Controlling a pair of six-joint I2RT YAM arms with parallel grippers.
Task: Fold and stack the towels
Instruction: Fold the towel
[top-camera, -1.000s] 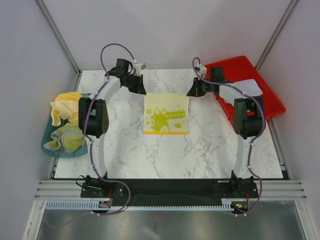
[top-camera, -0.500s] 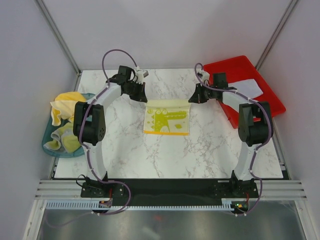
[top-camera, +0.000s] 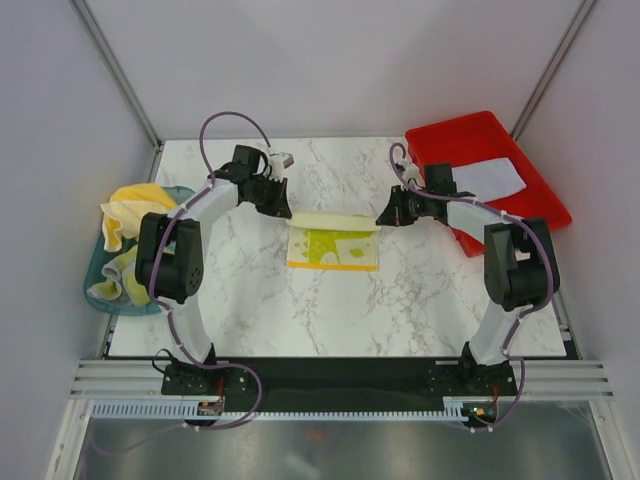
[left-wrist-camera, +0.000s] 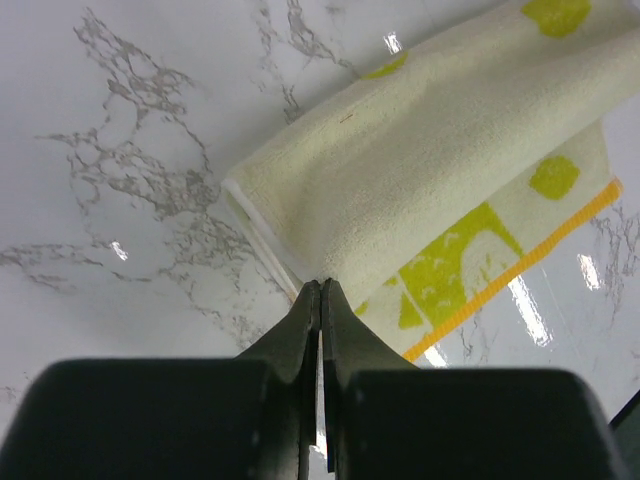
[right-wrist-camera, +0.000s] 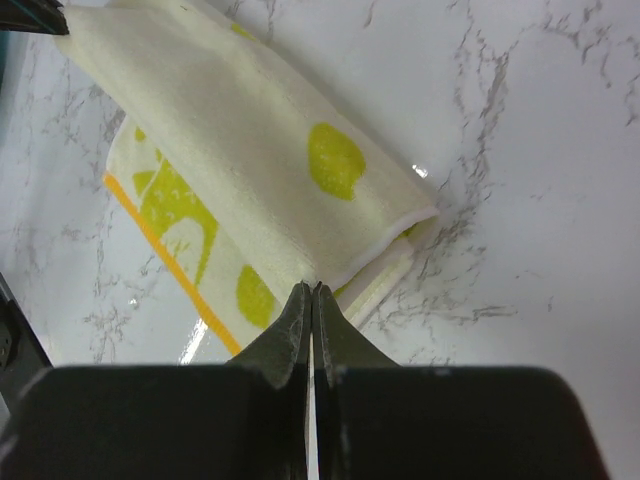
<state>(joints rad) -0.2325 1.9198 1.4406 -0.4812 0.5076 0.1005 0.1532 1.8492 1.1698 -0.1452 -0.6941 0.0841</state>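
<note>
From above I see the printed towel (top-camera: 333, 245) in the middle of the table (top-camera: 420, 300), its far edge folded over nearward, with my left gripper (top-camera: 284, 211) and right gripper (top-camera: 381, 218) at its corners. The wrist cameras also show both jaws clenched on the towel's lifted corners.

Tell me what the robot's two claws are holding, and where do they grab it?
Both hold the printed towel. The left gripper pinches the left corner of its raised, folded-over edge, and the right gripper pinches the right corner.
</note>
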